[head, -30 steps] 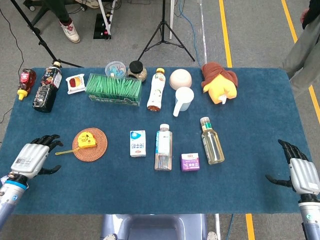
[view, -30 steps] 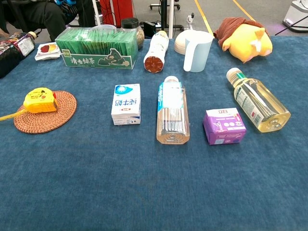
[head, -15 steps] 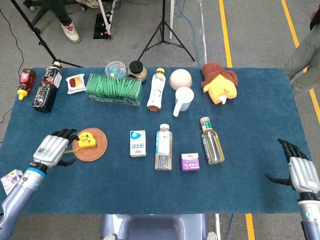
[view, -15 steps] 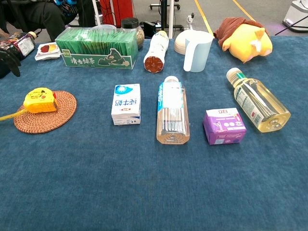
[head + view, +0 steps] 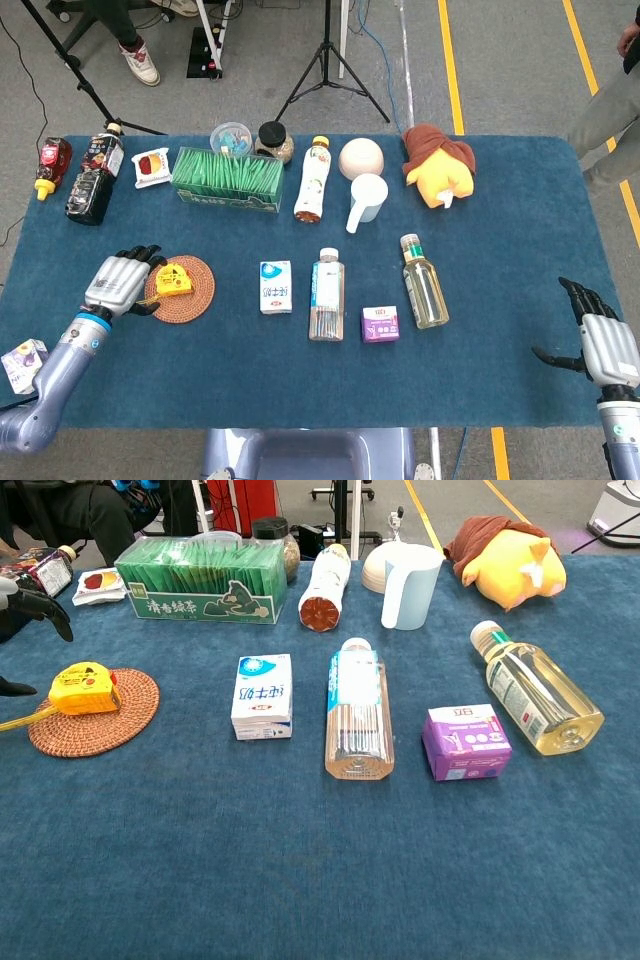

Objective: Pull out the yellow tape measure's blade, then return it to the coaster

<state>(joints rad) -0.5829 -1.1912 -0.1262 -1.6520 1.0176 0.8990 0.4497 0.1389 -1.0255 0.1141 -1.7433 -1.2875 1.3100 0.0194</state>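
The yellow tape measure (image 5: pixel 172 278) sits on the round woven rattan coaster (image 5: pixel 190 300) at the left side of the blue-carpeted table (image 5: pixel 480 380), and a short length of its yellow blade pokes out past the coaster's left edge in the chest view. The left hand (image 5: pixel 120 281) hovers just beside the coaster's left rim, its dark fingers (image 5: pixel 145 254) spread apart and reaching toward the tape measure, gripping nothing. In the chest view only those fingertips (image 5: pixel 40 608) show at the left edge, above the tape measure (image 5: pixel 83 687) and coaster (image 5: pixel 110 725). Far across the table, the right hand (image 5: pixel 600 340) hovers near the right edge, fingers apart, nothing in its hold. Between them lie a small white-and-blue milk carton (image 5: pixel 275 286), a clear plastic bottle (image 5: pixel 326 294) on its side and a small purple box (image 5: pixel 380 324).
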